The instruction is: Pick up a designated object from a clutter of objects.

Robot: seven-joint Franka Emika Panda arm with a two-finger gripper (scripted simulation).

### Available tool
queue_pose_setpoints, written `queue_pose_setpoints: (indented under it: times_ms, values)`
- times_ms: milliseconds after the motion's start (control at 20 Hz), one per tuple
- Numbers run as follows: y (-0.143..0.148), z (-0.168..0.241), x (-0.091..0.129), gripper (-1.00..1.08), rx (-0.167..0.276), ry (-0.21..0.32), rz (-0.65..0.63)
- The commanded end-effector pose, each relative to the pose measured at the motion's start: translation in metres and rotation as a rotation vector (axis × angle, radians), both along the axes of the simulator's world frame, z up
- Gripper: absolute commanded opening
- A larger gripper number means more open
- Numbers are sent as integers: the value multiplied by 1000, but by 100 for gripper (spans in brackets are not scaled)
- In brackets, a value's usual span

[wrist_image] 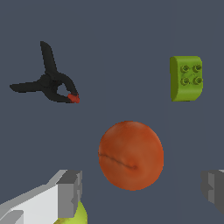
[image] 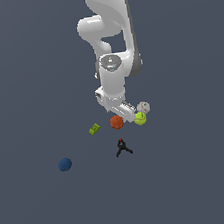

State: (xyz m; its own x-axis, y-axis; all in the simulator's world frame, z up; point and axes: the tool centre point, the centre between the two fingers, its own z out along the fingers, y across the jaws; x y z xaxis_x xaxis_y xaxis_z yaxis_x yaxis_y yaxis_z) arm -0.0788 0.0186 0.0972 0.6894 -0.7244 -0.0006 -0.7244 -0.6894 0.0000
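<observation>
The orange-red ball [image: 116, 122] lies on the grey floor just below my gripper [image: 121, 114]. In the wrist view the ball [wrist_image: 131, 155] sits between my two grey fingertips [wrist_image: 70, 192], slightly ahead of them, and my gripper [wrist_image: 142, 193] is open and empty. The yellow-green ball [image: 140, 119] lies close by on the exterior view's right, and its edge shows under one finger in the wrist view [wrist_image: 74, 216]. The whitish ball [image: 143, 107] lies just behind it.
A green studded block [image: 94, 129] [wrist_image: 186, 78] lies on the exterior view's left of the orange-red ball. A black clamp with a red tip [image: 122, 148] [wrist_image: 52, 83] lies nearer the camera. A dark blue ball [image: 65, 164] lies far to the left.
</observation>
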Motion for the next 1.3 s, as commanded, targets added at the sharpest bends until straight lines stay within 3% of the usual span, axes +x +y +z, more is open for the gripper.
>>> queue_pose_setpoints:
  times_ms: [0,800,850,1250]
  values:
    - [0,-2,0,100,0,0,0]
    - [0,-47,-1,100,-1,0,-5]
    - [0,-47,-1,-100,-1,0,-5]
    - [0,-47,-1,-100,-1,0,-5]
